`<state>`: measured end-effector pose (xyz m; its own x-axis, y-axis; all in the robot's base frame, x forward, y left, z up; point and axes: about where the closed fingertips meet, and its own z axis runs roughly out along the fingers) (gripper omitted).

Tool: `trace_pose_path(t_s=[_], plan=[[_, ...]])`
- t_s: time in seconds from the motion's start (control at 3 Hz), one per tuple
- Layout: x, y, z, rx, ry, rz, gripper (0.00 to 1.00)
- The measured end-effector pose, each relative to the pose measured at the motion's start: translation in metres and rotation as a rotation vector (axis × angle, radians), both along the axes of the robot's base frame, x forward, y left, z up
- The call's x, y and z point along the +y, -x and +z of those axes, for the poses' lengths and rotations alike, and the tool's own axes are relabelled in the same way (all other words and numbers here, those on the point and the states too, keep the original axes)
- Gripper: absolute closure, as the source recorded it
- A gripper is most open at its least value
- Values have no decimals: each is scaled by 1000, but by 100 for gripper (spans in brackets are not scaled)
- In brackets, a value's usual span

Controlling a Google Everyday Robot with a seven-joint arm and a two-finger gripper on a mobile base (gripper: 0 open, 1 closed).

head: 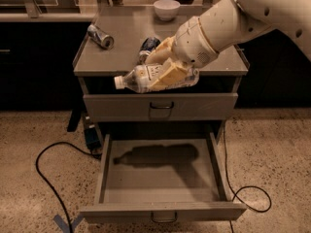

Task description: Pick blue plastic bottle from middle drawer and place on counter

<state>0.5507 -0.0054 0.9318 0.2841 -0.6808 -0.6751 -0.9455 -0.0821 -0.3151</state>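
Gripping blue plastic bottle (138, 78) sideways — tool (164, 68) at counter (119, 57) front edge

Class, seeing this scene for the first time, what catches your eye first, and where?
The gripper, at the front edge of the counter, holds the blue plastic bottle sideways in the air, cap toward the picture's left. Below, the middle drawer stands pulled out, only a dark shadow on its floor. A white bowl sits at the counter's back.

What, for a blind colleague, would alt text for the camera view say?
The gripper holds the blue plastic bottle sideways, aloft at the front edge of the counter, above the open middle drawer. Two cans and a white bowl sit on the counter.
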Motion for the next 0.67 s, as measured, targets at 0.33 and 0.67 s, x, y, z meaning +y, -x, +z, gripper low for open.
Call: trace_pose_path(t_s=[0.33,0.67], plan=[[-13,-19,2,-13,32,-28,100],[-42,-57,1,1,102,-86,100]])
